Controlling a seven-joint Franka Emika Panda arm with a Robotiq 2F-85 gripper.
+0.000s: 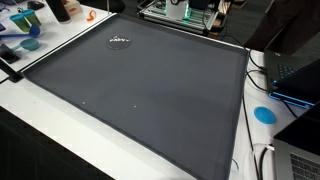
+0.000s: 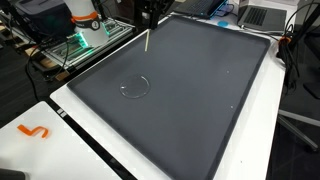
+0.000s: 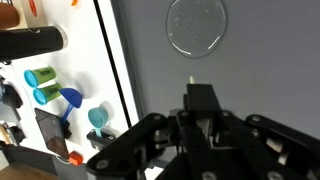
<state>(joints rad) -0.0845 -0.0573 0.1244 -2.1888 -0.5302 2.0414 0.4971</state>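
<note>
My black gripper (image 2: 150,20) is clamped on a thin pale stick (image 2: 148,40), which hangs below my fingers over the dark grey mat (image 2: 200,90). In the wrist view, a clear round disc (image 3: 196,25) lies flat on the mat ahead of my fingertips, apart from the stick. Small blue-green cups (image 3: 42,78) stand off to my side on the white table (image 3: 90,60).

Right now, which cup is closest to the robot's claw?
The teal cup beside the mat; other cups sit farther left of the gripper holding the stick.
</note>
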